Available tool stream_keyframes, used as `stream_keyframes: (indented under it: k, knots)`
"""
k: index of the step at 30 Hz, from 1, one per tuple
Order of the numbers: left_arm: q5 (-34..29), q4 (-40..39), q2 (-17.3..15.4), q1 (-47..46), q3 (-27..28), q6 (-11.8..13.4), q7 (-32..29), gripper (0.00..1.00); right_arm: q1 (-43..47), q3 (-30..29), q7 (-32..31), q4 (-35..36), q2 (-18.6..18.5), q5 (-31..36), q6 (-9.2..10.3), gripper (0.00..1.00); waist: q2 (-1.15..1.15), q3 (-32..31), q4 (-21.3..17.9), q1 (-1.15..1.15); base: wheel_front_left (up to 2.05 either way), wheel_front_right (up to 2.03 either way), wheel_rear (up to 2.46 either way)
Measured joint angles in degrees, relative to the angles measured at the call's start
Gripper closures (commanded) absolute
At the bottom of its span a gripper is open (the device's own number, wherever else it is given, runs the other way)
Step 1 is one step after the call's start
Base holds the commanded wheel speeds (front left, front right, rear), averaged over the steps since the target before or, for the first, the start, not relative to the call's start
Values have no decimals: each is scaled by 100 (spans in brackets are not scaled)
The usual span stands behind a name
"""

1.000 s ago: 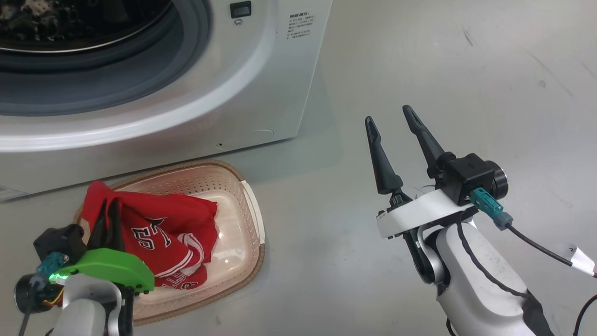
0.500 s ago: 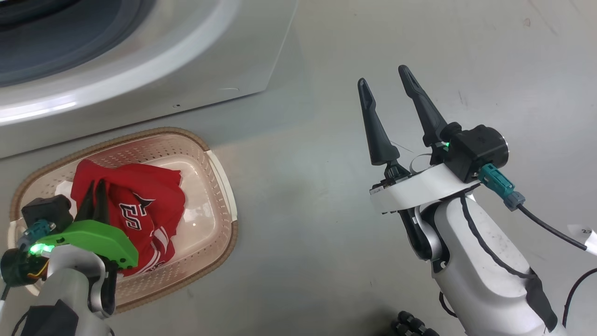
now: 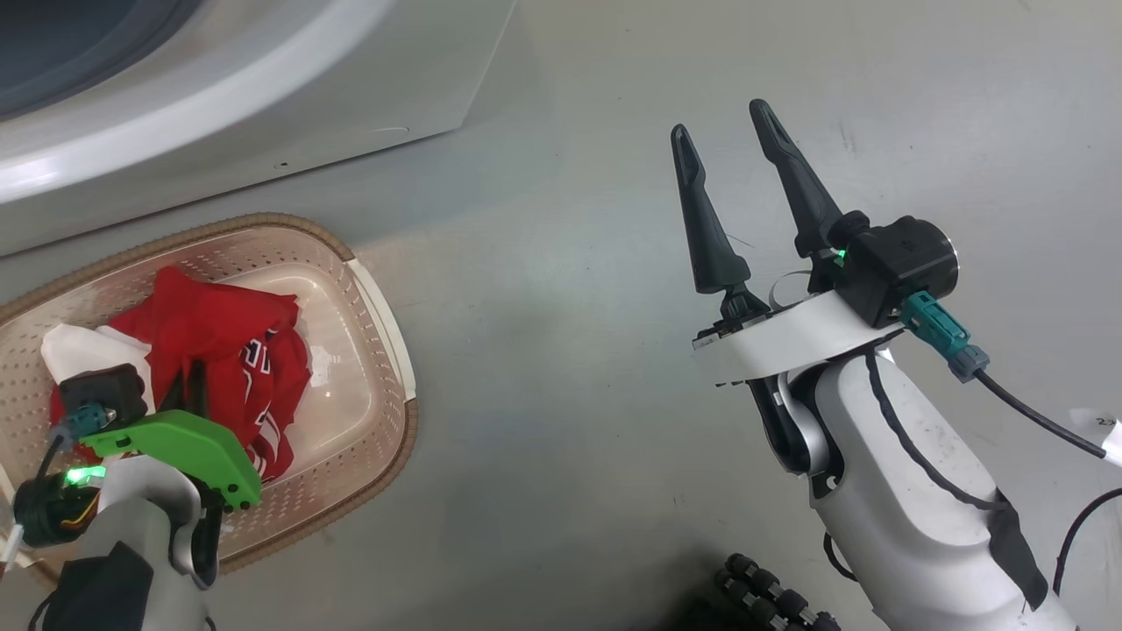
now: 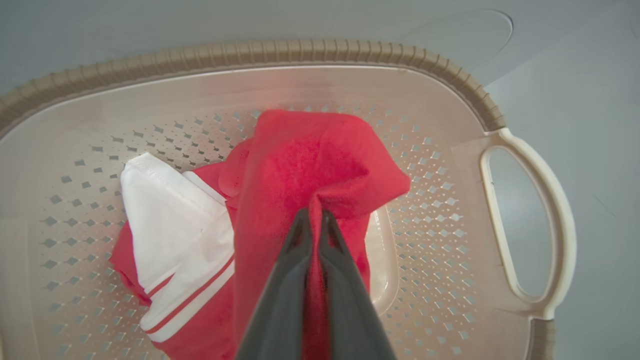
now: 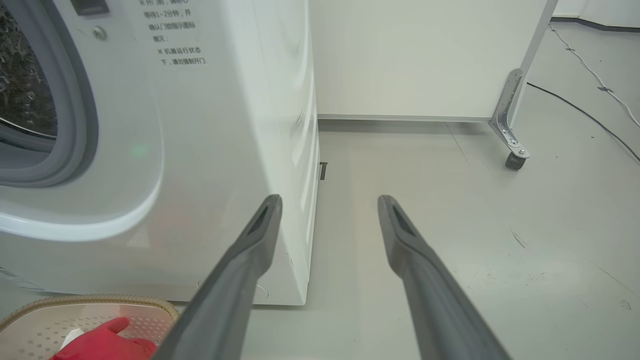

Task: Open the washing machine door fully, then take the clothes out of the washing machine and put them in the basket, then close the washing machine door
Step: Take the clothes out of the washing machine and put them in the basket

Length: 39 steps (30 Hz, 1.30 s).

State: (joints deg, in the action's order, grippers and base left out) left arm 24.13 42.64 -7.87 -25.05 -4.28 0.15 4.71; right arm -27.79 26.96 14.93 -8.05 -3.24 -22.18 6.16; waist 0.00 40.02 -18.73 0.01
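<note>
Left gripper (image 4: 314, 216) is seen pinched shut on a fold of the red clothes (image 4: 320, 155), held low inside the basket (image 4: 300, 50), where much of the bundle, white band included, appears to lie on the perforated bottom. The grip is apparently kept so that the cloth is lowered well within the walls before being let go; release is judged to be the step in hand. Right gripper (image 3: 719, 118) is held spread wide and empty above bare floor (image 3: 570, 368), well apart from the basket and seemingly parked out of the way. The basket is set just in front of the washer (image 3: 263, 105), presumably so that the carry from the drum (image 5: 20, 75) is kept short. Its brown rim and white handle (image 4: 568, 240) are the edges to be cleared when the left fingers are drawn up. Open room is offered above the basket and across the floor to the right; the washer's front is close on the far side. The drum mouth is seen uncovered, so closing the door is judged not yet done.
</note>
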Motion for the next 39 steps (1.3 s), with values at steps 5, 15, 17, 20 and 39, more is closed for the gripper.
stream_keyframes:
  k: [5, 15, 17, 20, 39]
  knots:
    - [0, 280, 12, -220, -23, -47, -1, 57, -9, 4, 0, -38, 2, 1, 2, 0, 0, -20, 20, 0, 0, 0, 0]
    - [-85, 702, 196, -468, -201, -54, 330, 0, -15, -65, 0, -225, 2, 15, 3, 0, 0, -313, 189, 0, 0, 0, 0]
    - [-120, 713, 199, -480, -208, -55, 459, 0, -13, -74, 0, -293, 0, 48, 3, 0, 0, -392, 240, 0, 0, 0, 0]
    - [-120, 735, 220, -488, -205, -92, 639, 0, 5, -104, 0, -396, 0, 133, 3, 0, 0, -523, 331, 0, 0, 0, 0]
    - [-226, -142, 364, -411, -145, -181, 958, 0, 495, -444, 0, -928, -63, 417, -51, 0, 0, -1510, 1169, 0, 0, 0, 0]
